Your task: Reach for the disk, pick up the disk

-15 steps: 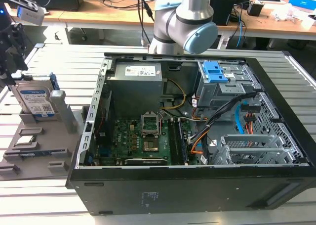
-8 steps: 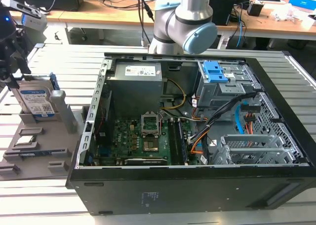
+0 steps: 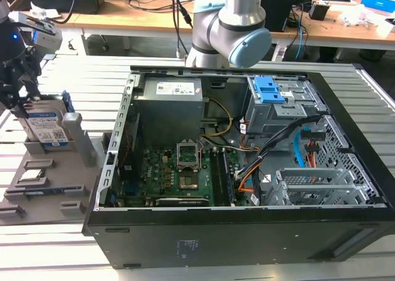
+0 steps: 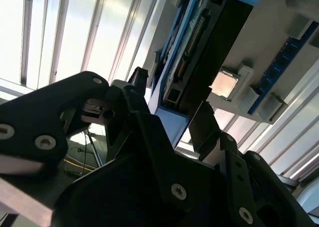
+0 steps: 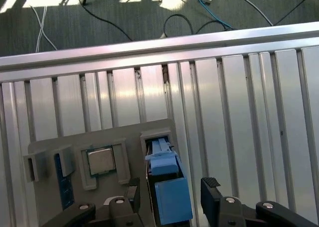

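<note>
The disk (image 3: 48, 131) stands on edge in a slot of the grey holder (image 3: 58, 179) at the exterior view's left; its silver face carries a white-and-blue label and a blue frame runs round its edges. My gripper (image 3: 23, 96) sits over the disk's top end. In the first wrist view the gripper (image 5: 170, 189) is open, its two black fingers (image 5: 210, 185) either side of the disk's blue frame (image 5: 172, 202) with a small gap on each side. The second wrist view has the same straddle, the gripper (image 4: 172, 102) around the disk (image 4: 214, 42).
The grey holder also carries a square silver chip (image 5: 102, 161) and a blue memory stick (image 5: 64, 187). An open black computer case (image 3: 247, 170) lies beside it on the slatted metal table (image 5: 239, 112). The arm's base (image 3: 231, 21) stands behind the case.
</note>
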Action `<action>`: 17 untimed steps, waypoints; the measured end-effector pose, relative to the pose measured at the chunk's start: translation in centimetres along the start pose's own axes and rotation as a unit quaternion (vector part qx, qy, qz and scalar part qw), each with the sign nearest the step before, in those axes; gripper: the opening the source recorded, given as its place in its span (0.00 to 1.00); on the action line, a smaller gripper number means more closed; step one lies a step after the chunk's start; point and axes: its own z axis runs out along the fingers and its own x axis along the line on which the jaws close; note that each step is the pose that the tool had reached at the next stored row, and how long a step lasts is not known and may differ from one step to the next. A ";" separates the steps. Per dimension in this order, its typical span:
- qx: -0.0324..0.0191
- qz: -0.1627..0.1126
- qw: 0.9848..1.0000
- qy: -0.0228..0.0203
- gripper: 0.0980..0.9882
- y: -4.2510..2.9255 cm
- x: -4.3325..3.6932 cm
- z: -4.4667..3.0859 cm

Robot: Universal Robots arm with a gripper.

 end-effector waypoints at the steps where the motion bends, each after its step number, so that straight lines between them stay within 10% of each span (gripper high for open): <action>1: 0.000 0.000 1.000 0.000 0.56 -0.01 0.00 0.11; 17: 0.000 0.000 1.000 0.000 0.32 -0.01 0.00 0.25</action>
